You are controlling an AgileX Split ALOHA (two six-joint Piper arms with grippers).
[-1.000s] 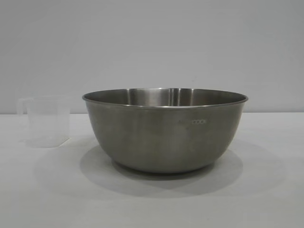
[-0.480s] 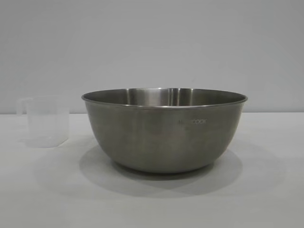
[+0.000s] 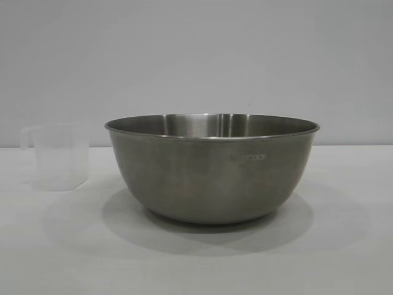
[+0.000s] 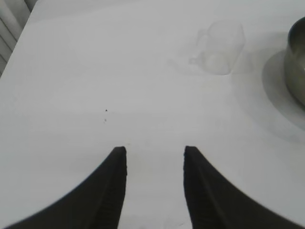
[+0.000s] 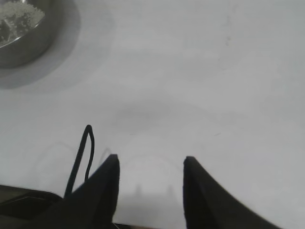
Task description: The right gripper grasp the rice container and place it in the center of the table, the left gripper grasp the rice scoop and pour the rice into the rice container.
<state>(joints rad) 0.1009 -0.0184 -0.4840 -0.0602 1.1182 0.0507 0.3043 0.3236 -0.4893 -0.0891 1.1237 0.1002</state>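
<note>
The steel rice container (image 3: 212, 169) stands upright on the white table (image 3: 344, 258), in the middle of the exterior view. White rice (image 5: 16, 14) lies inside it in the right wrist view, where its wall (image 5: 28, 47) shows. The translucent rice scoop (image 3: 58, 157) stands upright on the table to the bowl's left, apart from it; it looks empty. It also shows in the left wrist view (image 4: 221, 45), beside the bowl's edge (image 4: 296, 67). My left gripper (image 4: 155, 151) is open and empty over bare table, well back from the scoop. My right gripper (image 5: 151, 162) is open and empty, far from the bowl.
A black cable (image 5: 81, 157) loops beside my right gripper. The table's edge (image 4: 19, 43) shows at one side of the left wrist view. A plain grey wall (image 3: 196, 55) stands behind the table.
The rice scoop and the rice container have shifted very slightly to the left in the exterior view. Nothing else differs.
</note>
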